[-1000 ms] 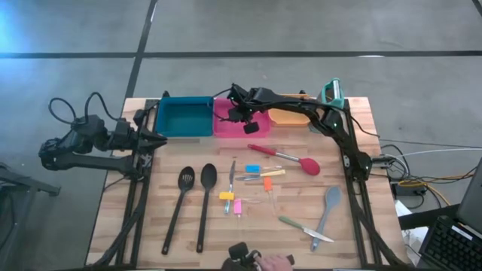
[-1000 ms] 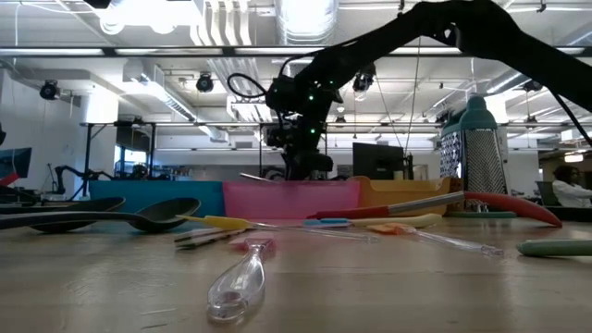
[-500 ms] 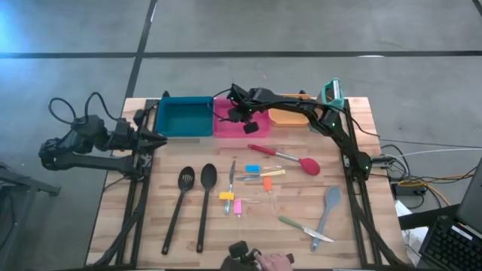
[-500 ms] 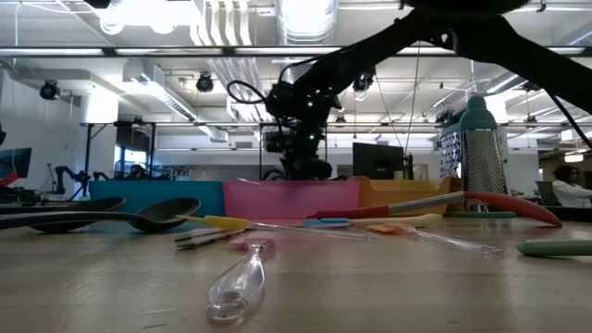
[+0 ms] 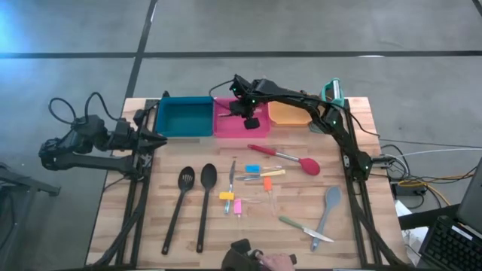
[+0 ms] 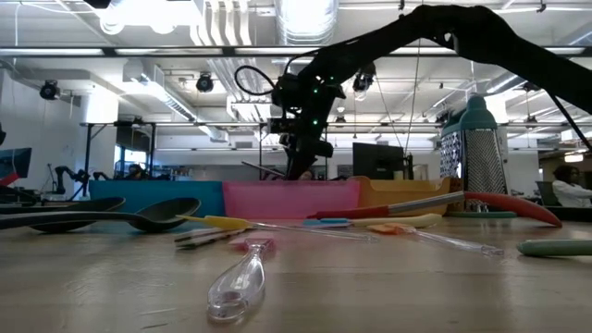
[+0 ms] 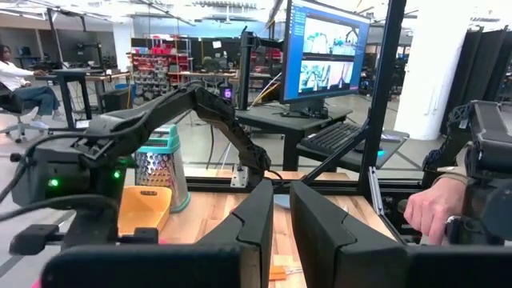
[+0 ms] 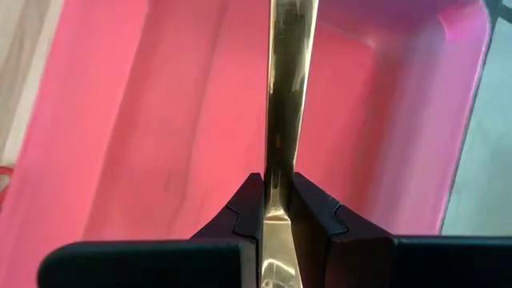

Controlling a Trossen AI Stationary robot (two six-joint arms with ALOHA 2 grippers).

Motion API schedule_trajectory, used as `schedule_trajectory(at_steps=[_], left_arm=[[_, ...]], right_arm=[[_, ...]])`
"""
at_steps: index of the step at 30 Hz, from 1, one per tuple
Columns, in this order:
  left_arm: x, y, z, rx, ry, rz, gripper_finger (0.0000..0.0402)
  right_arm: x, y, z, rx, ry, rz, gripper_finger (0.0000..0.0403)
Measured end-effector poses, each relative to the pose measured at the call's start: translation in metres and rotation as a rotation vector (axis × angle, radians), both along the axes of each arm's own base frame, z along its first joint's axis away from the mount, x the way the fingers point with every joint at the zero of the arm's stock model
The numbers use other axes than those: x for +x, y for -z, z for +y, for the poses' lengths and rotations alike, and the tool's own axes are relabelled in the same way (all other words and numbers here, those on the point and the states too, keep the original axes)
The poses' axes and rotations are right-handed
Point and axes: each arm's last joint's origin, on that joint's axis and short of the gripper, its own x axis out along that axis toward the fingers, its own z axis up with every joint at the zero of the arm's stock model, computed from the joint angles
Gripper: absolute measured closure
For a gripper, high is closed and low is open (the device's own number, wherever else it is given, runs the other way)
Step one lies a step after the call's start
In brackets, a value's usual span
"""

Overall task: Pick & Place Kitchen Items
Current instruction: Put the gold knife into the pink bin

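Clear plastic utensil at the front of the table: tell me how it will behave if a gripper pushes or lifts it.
The clear plastic utensil looks thin, so probably very light and apt to skid when pushed. Its handle has a rounded end, so it may rock or pivot. Its glossy surface suggests a slippery grip.

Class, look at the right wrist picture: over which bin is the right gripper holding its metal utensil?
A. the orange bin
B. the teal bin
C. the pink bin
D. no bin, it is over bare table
C: the right gripper pinches a metal utensil with the pink bin filling the view behind it, and the high view agrees.
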Motion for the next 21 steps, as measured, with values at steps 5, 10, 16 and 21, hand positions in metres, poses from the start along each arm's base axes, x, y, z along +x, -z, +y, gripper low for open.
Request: schedule_trajectory(at_steps=[5, 10, 16, 21], left_arm=[[0.0, 0.0, 0.0, 0.0, 0.0, 0.0, 0.0353], [0.0, 0.0, 0.0, 0.0, 0.001, 0.0, 0.0353], [0.0, 0.0, 0.0, 0.0, 0.0, 0.0, 0.0353], [0.0, 0.0, 0.0, 0.0, 0.001, 0.0, 0.0353]], right_arm=[[0.002, 0.0, 0.0, 0.024, 0.006, 0.036, 0.0374], [0.005, 0.011, -0.001, 0.073, 0.011, 0.066, 0.0374], [0.009, 0.019, 0.0, 0.083, 0.014, 0.089, 0.0374], [0.011, 0.013, 0.001, 0.081, 0.024, 0.071, 0.0374]])
